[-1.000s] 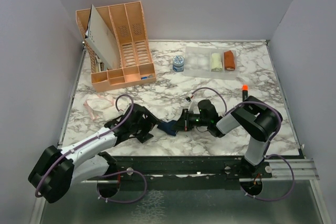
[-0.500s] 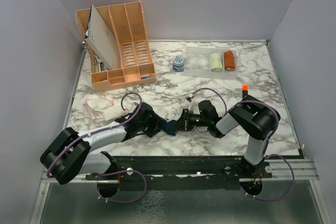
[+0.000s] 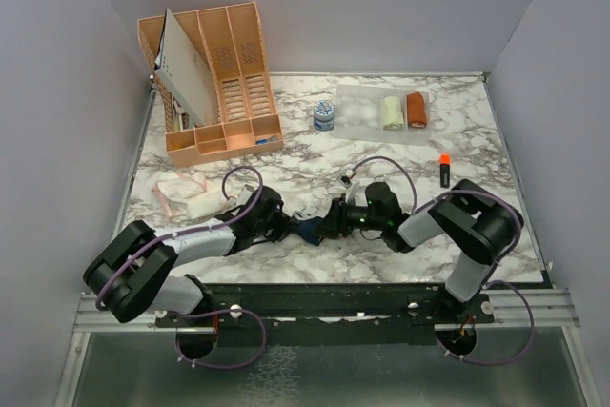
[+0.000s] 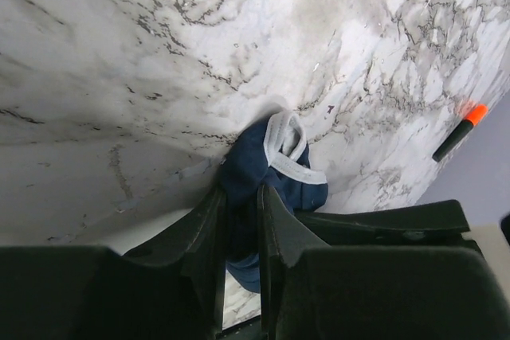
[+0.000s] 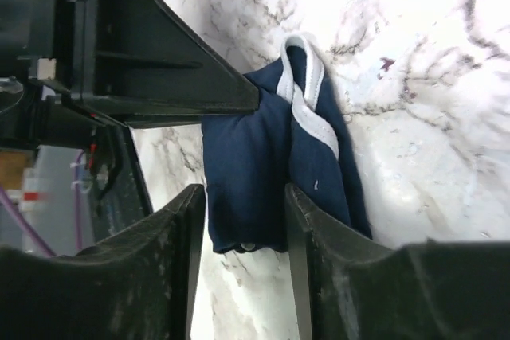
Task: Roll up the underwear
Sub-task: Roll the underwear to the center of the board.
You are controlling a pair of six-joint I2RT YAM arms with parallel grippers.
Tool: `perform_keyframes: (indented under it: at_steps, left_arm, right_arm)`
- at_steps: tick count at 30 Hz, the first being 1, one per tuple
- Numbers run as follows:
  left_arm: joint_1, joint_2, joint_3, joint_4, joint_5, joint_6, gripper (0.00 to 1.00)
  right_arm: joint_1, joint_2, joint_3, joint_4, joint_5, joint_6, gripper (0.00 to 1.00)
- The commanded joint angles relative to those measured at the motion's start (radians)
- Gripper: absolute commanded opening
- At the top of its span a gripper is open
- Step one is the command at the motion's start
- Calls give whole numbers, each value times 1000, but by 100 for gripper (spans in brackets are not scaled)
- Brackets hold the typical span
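Observation:
The navy blue underwear [image 3: 307, 230] lies bunched on the marble near the front edge, between my two grippers. In the left wrist view its white-edged bundle [image 4: 275, 166] runs down between the fingers, and my left gripper [image 4: 239, 201] is shut on it. My left gripper [image 3: 284, 227] meets it from the left. My right gripper [image 3: 327, 226] faces it from the right. Its jaws [image 5: 243, 205] stand open around the navy cloth [image 5: 263, 173], with a gap on one side. The whitish-pink underwear [image 3: 183, 195] lies flat at the left, untouched.
An orange file organiser [image 3: 214, 73] stands at the back left. A clear tray [image 3: 357, 113] at the back holds a cream roll [image 3: 392, 112] and a rust-orange roll [image 3: 416, 109]. A small blue jar [image 3: 324, 116] sits beside it. An orange marker [image 3: 444, 171] lies at the right.
My left gripper moved right to the navy underwear and closed on it. My right gripper, shut on the cloth before, has opened its jaws.

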Motion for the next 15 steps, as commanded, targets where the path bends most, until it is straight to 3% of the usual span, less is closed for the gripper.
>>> perform_keyframes:
  at_steps: [1,4,7,10,15]
  left_arm:
    - [-5,30,10,-90,-63,40,19]
    - [-6,18,23,-132,-78,36,19]
    - [-6,7,31,-154,-82,22,20]
    - [-6,8,43,-173,-80,8,20]
    - [-7,15,46,-192,-71,-17,20]
  right_arm:
    - [-2,-153,-52,-123,99,-305,57]
    - [42,-302,-124,-98,268,-505,66]
    - [173,-375,-141,-104,424,-772,64]
    - [331,-349,-132,-77,603,-1012,63]
    - [435,-212,-96,27,677,-1203,61]
